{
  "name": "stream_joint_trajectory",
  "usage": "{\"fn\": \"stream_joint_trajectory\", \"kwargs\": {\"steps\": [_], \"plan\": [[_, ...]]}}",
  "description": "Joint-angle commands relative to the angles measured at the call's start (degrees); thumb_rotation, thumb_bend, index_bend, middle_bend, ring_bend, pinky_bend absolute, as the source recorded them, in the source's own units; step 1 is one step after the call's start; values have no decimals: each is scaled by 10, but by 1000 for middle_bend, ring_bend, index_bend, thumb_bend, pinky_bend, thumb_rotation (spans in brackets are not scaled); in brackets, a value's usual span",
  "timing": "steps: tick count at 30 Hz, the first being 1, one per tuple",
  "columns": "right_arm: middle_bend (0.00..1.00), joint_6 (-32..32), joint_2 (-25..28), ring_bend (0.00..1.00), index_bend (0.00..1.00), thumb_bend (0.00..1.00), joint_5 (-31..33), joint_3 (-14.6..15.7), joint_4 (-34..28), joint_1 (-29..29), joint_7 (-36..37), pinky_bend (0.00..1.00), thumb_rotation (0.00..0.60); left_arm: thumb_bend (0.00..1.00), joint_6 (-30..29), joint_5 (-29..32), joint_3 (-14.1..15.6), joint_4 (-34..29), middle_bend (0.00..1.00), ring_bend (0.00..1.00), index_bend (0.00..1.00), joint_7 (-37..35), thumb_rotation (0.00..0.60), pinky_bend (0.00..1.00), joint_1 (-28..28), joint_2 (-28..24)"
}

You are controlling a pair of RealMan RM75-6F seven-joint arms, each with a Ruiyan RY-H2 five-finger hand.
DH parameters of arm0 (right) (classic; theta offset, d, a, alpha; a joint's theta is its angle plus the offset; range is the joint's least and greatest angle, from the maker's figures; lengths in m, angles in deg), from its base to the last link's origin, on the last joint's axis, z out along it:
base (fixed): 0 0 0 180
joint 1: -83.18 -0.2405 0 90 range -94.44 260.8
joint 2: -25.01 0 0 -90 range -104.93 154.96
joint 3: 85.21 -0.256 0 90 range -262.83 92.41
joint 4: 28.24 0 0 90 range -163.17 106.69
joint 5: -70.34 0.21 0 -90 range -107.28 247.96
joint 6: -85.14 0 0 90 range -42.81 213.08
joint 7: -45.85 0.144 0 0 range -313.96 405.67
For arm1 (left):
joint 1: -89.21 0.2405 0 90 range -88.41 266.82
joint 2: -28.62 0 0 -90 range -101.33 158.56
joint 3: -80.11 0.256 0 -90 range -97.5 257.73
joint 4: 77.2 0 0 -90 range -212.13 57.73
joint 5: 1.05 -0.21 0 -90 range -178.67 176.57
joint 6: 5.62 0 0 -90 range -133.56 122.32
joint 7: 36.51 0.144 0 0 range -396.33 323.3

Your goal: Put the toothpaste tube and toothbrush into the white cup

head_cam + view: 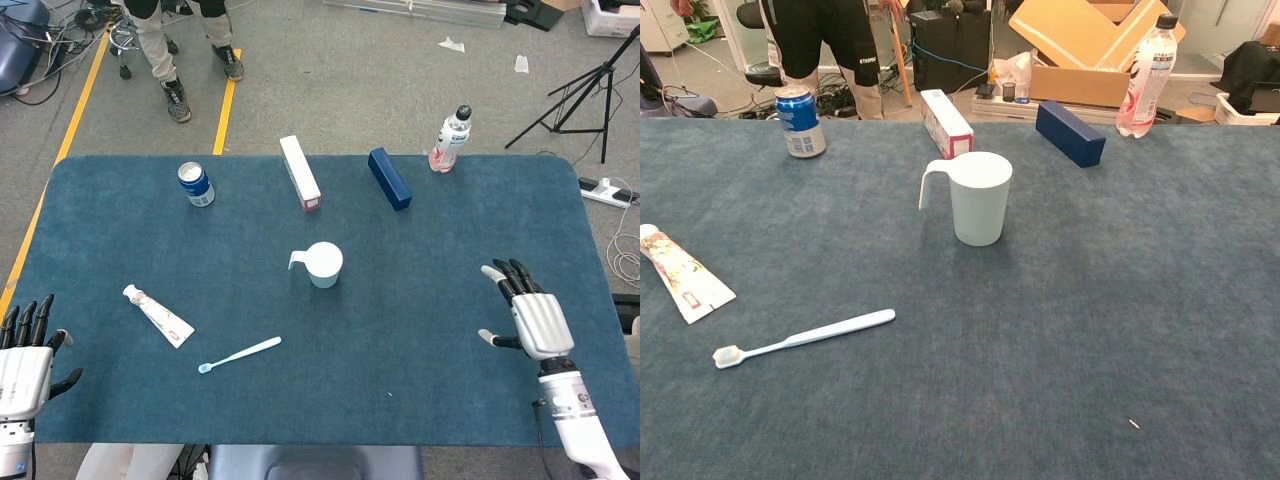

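Note:
The white cup (324, 264) (978, 197) stands upright mid-table, its handle pointing left. A toothpaste tube (158, 315) (680, 272) lies flat at the left, cap toward the far left. A pale blue toothbrush (240, 354) (805, 337) lies in front of the cup, bristles at its left end. My left hand (22, 360) hovers at the front left corner, fingers spread, holding nothing. Over the front right of the table is my right hand (528, 318), also spread and empty. Neither hand shows in the chest view.
Along the far edge stand a blue can (196, 184), a white and pink box (300, 172), a dark blue box (389, 178) and a water bottle (451, 138). A person (170, 40) walks on the floor behind the blue table (420, 240).

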State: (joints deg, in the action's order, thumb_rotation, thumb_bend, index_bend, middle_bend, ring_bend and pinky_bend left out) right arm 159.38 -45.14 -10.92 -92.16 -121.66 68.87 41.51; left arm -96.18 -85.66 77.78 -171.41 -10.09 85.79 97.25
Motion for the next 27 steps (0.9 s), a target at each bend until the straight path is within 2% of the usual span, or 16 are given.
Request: {"fn": "stream_joint_trajectory", "kwargs": {"steps": [1, 6, 13, 19, 27], "plan": [[128, -36, -8, 15, 177, 0, 0, -16, -14, -34, -1, 329, 600, 19, -1, -1, 0, -3, 45, 0, 472, 3, 600, 0, 1, -2], [128, -99, -21, 15, 176, 0, 31, -40, -14, -84, -10, 329, 600, 19, -3, -1, -1, -8, 46, 0, 472, 8, 600, 0, 3, -6], [104, -162, -76, 7, 171, 0, 82, -69, 41, -149, -29, 330, 600, 19, -7, 3, -5, -14, 46, 0, 472, 10, 600, 0, 6, -13], [98, -219, -123, 6, 147, 0, 107, -86, 109, -203, 1, 329, 600, 19, -11, 11, -11, -18, 46, 0, 472, 9, 600, 0, 10, -20], [97, -269, -183, 6, 129, 0, 89, -94, 198, -262, 77, 329, 600, 19, -26, 22, -19, -19, 46, 0, 472, 13, 600, 0, 19, -23]]}}
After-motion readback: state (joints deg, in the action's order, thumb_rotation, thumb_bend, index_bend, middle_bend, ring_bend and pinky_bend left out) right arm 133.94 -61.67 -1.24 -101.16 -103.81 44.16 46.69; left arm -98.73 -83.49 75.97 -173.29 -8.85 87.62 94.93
